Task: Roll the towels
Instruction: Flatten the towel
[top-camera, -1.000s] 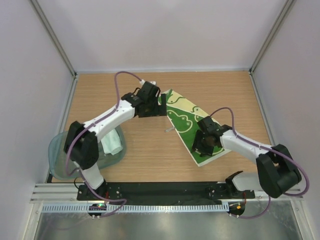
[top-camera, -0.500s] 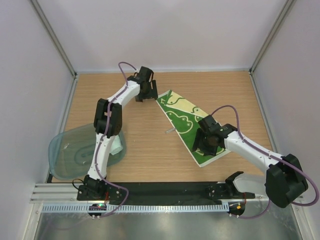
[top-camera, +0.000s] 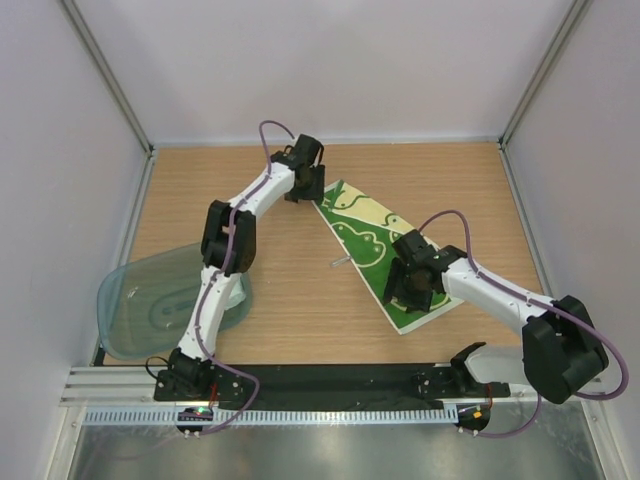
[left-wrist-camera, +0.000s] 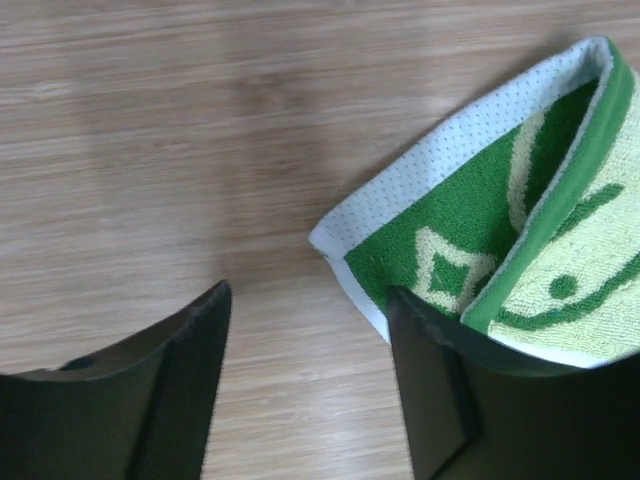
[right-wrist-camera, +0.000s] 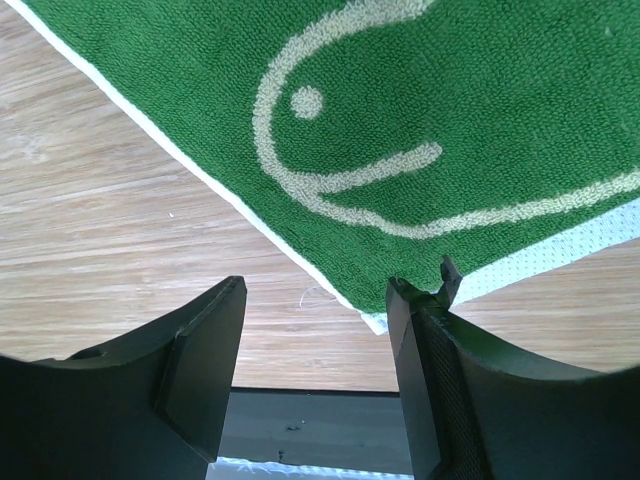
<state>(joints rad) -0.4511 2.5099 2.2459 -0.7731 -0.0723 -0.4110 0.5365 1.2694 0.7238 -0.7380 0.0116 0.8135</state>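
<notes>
We find the green doodle towel (top-camera: 372, 243) lying flat and diagonal on the wooden table (top-camera: 470, 190). The left gripper (top-camera: 309, 192), fingers apart, is at the towel's far corner, where the edge is doubled over. The right gripper (top-camera: 402, 292), fingers likewise apart, hovers over its near corner.

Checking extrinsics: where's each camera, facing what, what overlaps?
Top external: above, behind the robot, looking down at the wooden table; both arms show.
Left wrist: on left arm, looks down at far corner of the green, cream-patched cloth towel; left tool shows.
Right wrist: on right arm, down at its near corner; right tool shows.
Shared: the towel, all three.
</notes>
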